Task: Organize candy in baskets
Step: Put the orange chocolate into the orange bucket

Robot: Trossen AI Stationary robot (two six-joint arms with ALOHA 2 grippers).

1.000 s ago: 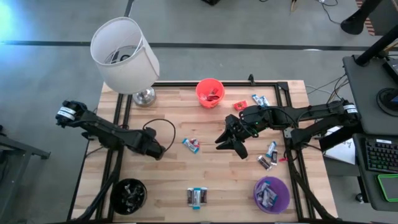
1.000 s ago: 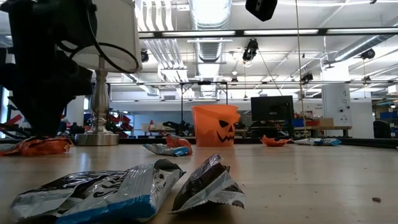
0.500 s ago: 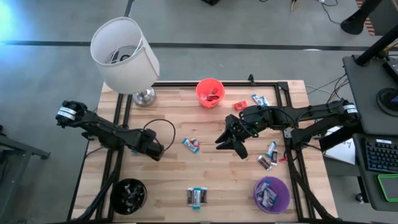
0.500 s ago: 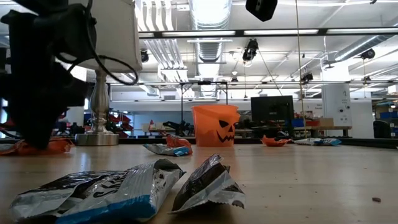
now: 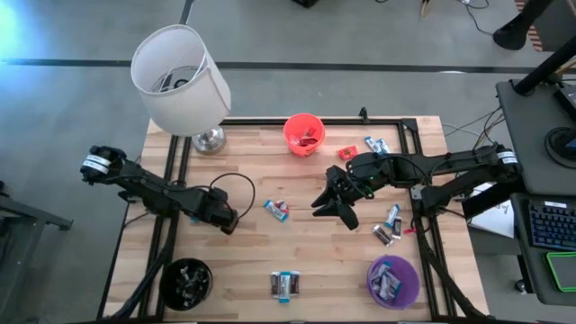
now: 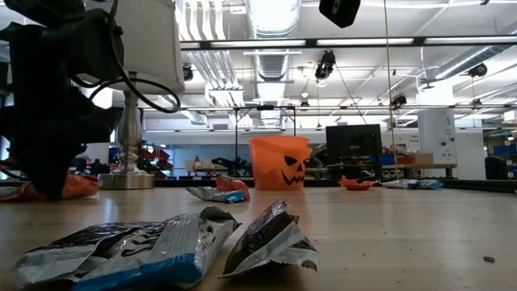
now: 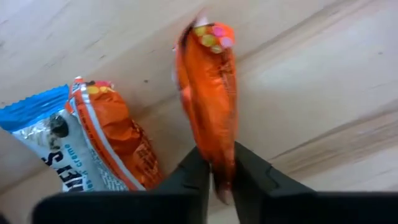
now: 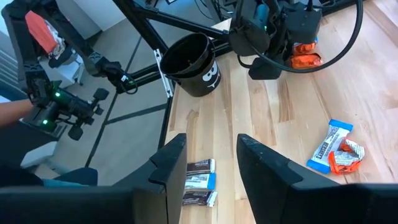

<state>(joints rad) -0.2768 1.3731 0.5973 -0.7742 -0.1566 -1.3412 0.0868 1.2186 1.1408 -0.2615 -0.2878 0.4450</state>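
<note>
Three baskets (image 5: 304, 133) (orange, black, purple); left gripper (image 7: 216, 177) pinches one orange candy (image 7: 210, 99); right gripper (image 8: 211, 163) spread.

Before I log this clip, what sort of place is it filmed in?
Probably a robotics lab or workshop: the low view shows an open industrial ceiling with exposed ducts and strip lights, benches with a monitor behind, and the wooden table sits in a black frame on concrete floor.

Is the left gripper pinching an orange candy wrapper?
Yes, the left gripper has its fingers closed on the end of an orange wrapped candy above the wooden table.
</note>
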